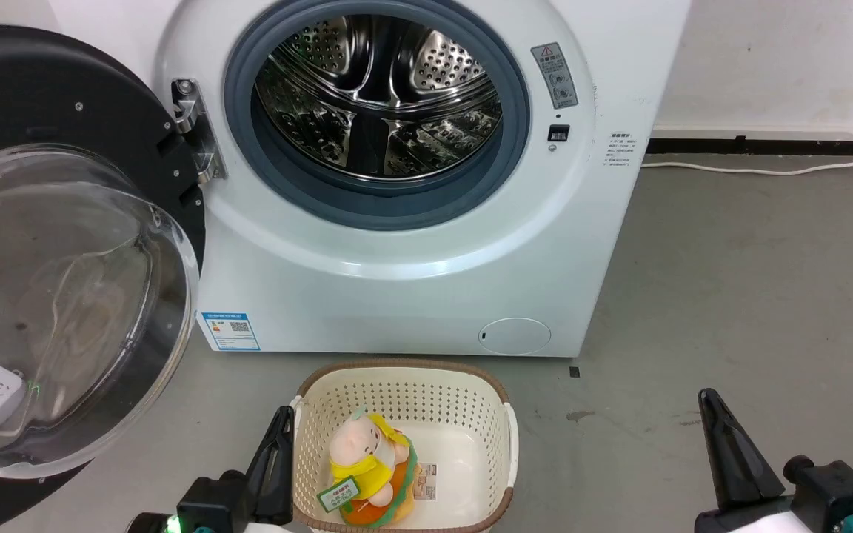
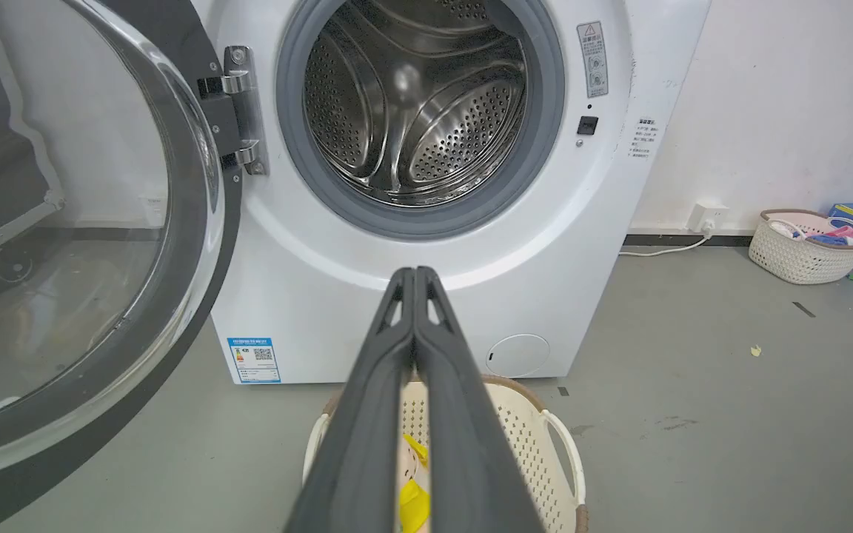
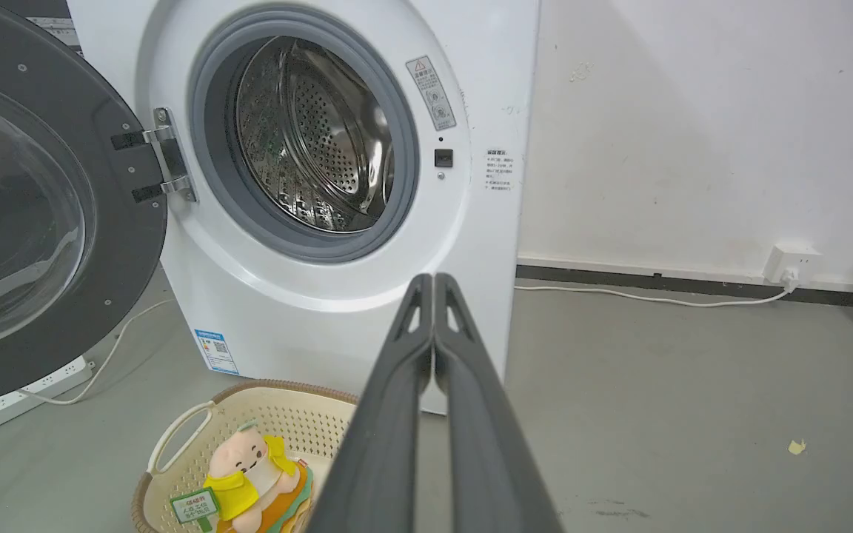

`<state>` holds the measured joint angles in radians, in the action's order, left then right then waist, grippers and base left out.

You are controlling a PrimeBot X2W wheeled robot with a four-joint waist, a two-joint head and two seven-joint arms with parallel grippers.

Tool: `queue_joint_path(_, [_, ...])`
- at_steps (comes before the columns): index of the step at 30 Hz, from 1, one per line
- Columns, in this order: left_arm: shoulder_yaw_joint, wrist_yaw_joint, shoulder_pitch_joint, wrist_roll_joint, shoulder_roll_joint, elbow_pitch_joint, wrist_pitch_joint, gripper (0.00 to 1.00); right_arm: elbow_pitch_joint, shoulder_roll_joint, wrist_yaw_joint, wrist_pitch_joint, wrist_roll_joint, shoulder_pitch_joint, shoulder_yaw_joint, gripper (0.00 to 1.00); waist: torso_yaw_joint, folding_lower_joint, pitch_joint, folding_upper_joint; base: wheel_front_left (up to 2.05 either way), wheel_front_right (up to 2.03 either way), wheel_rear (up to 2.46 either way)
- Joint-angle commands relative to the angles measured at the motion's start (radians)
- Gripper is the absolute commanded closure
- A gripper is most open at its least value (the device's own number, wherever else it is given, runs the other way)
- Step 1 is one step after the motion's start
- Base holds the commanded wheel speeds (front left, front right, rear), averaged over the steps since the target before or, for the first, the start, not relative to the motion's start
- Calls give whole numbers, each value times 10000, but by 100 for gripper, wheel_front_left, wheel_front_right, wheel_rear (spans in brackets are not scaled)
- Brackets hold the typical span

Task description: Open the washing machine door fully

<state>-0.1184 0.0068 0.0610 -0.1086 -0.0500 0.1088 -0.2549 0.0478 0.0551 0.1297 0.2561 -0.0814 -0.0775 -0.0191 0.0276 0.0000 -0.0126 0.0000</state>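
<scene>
Washing machine door (wide open)

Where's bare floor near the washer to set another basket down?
Free: the floor right of the washer, out to the wall cable. Crowded: straight in front, where the basket sits, and left, under the open door.

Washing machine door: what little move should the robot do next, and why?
Probably none, just hold both arms back: the washing machine door already stands swung wide left of the washing machine, its drum uncovered, and the left gripper and right gripper are shut, touching nothing.
</scene>
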Motion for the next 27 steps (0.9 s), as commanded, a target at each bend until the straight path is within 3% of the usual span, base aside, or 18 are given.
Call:
queue_joint_path(1, [24, -2, -14, 25, 0, -23, 50, 100, -11, -1, 0, -52, 17, 18, 4, 100, -5, 0, 3, 0, 0, 0, 0])
queue_joint_path(27, [261, -15, -136, 242, -1, -241, 561, 100, -107, -11, 2, -565, 180, 173, 43, 100, -60, 0, 28, 0, 0, 0, 0])
